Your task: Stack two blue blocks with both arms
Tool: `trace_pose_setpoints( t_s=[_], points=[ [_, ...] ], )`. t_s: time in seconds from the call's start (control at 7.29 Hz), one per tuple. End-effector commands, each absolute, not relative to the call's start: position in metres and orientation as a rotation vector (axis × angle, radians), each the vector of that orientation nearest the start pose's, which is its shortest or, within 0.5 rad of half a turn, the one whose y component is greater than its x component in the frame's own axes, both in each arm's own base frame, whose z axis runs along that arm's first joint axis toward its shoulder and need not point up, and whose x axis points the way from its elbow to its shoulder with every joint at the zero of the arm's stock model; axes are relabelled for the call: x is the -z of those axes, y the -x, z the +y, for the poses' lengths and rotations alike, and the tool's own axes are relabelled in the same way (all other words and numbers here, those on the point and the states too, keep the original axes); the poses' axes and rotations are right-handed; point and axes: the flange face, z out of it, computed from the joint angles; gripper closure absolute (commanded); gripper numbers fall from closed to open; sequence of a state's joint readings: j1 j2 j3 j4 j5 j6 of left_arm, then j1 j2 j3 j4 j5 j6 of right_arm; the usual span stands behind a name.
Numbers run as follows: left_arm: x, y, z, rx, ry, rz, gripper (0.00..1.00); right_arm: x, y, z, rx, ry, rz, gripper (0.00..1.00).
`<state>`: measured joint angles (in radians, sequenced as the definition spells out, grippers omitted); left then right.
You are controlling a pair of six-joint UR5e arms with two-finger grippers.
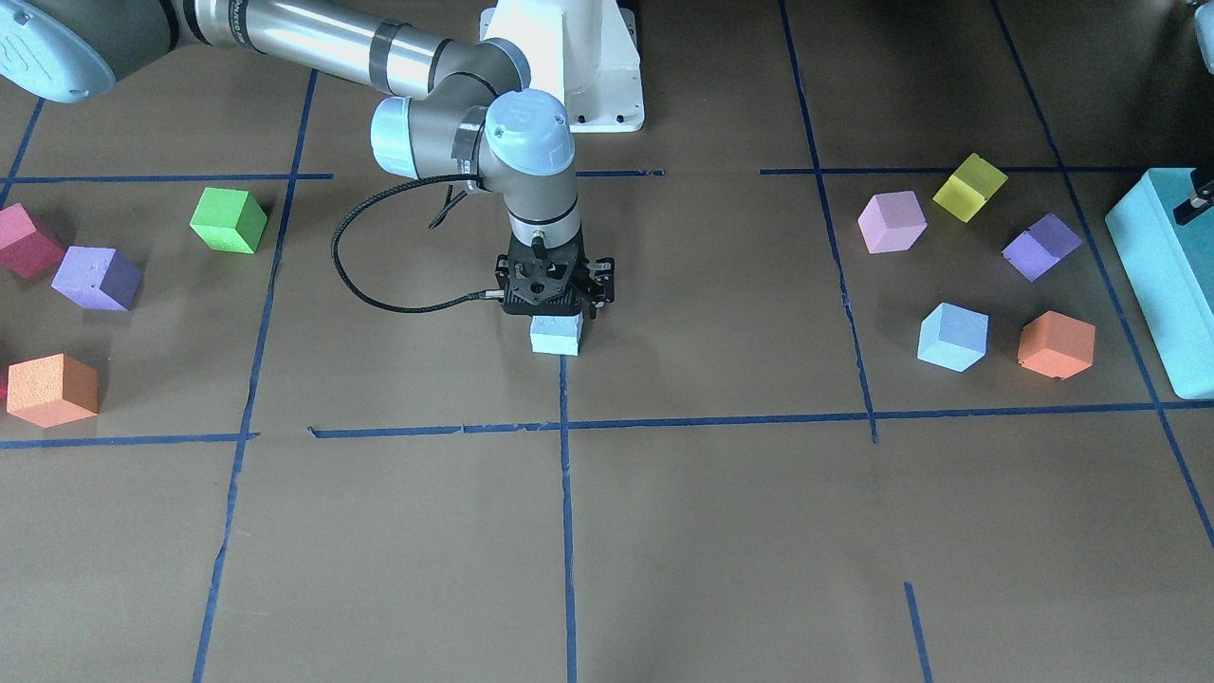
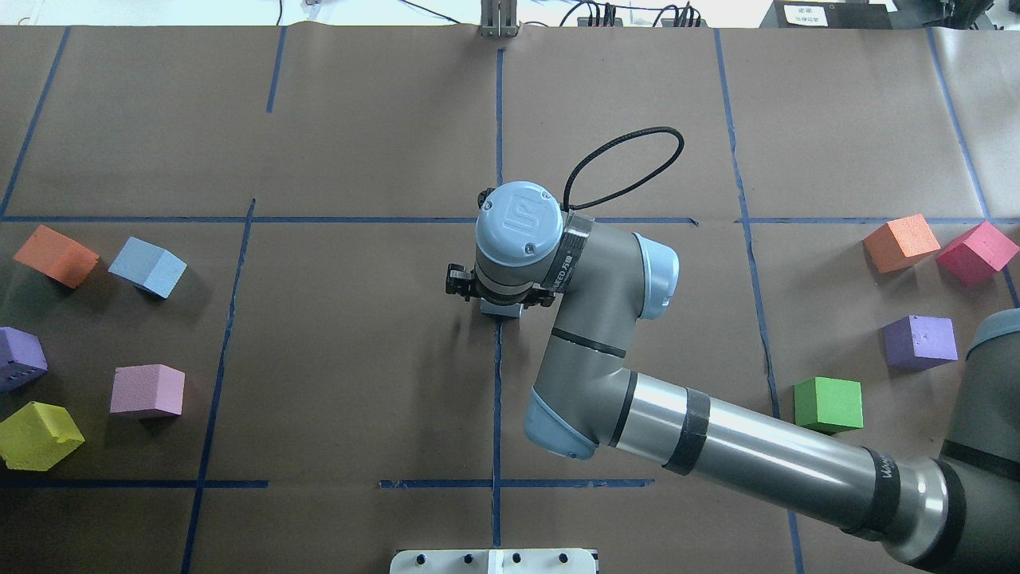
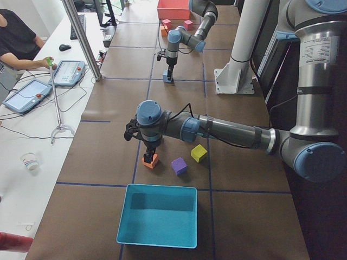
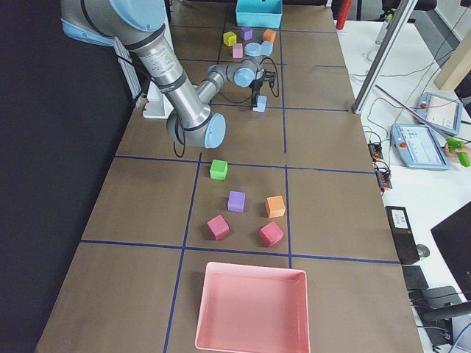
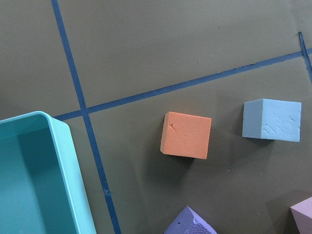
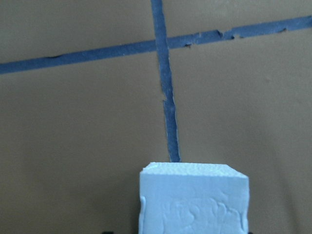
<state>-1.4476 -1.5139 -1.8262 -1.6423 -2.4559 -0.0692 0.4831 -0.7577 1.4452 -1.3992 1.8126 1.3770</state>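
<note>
Two risks: your right hand (image 1: pixel 558 313), grip on centre blue block (image 1: pixel 556 335) unreadable, may drag it retreating; left hand (image 3: pixel 148 155), jaws unseen, hangs over orange block (image 5: pixel 186 135), not other blue block (image 5: pixel 271 120).

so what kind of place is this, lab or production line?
Most likely a robotics research lab, probably a data-collection cell: a paper-covered table gridded with blue tape, loose coloured foam cubes, and an operator bench with touchscreen pendants alongside.

Robotics lab, robot arms (image 3: pixel 233 132), paper-covered table (image 2: pixel 358 119) gridded with blue tape (image 2: pixel 496 414), teach pendants (image 3: pixel 69 73) on a side bench (image 3: pixel 13 206), seated operator (image 3: pixel 16 35)
</note>
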Motion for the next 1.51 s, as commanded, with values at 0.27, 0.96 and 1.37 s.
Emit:
trace_pose_setpoints(
  t_s=[0.27,0.96,1.37],
  points=[
    [-0.488,-0.171,-0.506,-0.256,-0.171,0.879,0.0,-0.219,0.395,-0.451,-0.266,-0.135,-1.037,0.0],
    [-0.512,-0.259,-0.524,-0.346,-0.139,0.77,0.01,-0.278,0.376,-0.454,-0.227,-0.141,-0.947,0.0],
    [-0.527,-0.284,-0.514,-0.374,-0.093,0.764,0.01,-0.289,0.381,-0.458,-0.215,-0.135,-0.925,0.0]
  ],
)
